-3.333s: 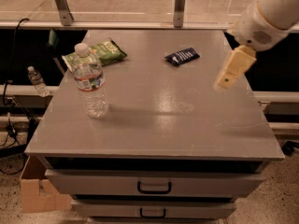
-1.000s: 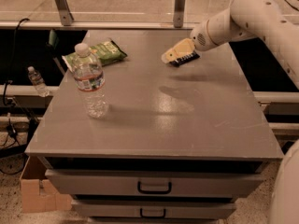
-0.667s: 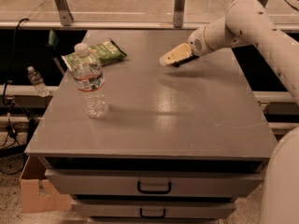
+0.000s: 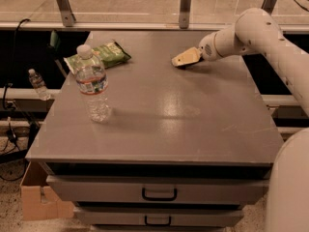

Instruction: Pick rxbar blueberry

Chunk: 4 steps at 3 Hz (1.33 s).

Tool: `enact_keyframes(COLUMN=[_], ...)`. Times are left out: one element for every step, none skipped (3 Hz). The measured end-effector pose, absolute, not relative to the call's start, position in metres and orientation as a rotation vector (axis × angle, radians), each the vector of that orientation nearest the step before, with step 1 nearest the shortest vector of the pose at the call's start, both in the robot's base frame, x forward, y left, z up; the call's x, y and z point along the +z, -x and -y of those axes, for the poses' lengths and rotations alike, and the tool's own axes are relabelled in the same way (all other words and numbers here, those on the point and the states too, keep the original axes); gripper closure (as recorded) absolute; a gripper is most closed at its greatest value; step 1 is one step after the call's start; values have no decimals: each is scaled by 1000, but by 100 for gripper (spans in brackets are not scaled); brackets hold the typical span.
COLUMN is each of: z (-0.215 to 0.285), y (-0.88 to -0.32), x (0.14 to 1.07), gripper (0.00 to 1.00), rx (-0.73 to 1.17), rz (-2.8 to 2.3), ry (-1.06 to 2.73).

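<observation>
Grey is the colour of the table top (image 4: pixel 159 129) that fills the middle of the picture. White and thick, the robot's arm (image 4: pixel 260 33) reaches in from the upper right. Its tan gripper (image 4: pixel 186 58) sits low on the table in the upper middle, a bit to the right. It cannot be told if the claw is open or closed. The rxbar blueberry is hidden. Only a thin dark strip shows right under the gripper, and it cannot be told if that is the bar or a shadow.

On the left side of the table a clear water bottle (image 4: pixel 91 83) stands up straight. Just behind it lies a green chip bag (image 4: pixel 99 54). Both are well apart from the gripper.

Under the table top are two drawers (image 4: pixel 159 190) with dark handles. A cardboard box (image 4: pixel 38 197) sits on the floor at the lower left. A small bottle (image 4: pixel 37 84) stands on a ledge at the left edge, near some black cables (image 4: pixel 9 129).
</observation>
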State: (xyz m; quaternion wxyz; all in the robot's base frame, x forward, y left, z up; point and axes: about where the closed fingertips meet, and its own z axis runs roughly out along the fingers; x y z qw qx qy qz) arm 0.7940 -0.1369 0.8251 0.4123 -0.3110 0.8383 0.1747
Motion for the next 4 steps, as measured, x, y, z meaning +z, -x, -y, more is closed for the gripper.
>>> enact_keyframes(z=[137,137,137,137], y=[-794,-794,-794,-794], x=[828,831,834,835], gripper=[48,71,94,100], rx=[440,440,440,440], rz=[-2109,-2109,-2109,-2108], ry=[782,782,782,783])
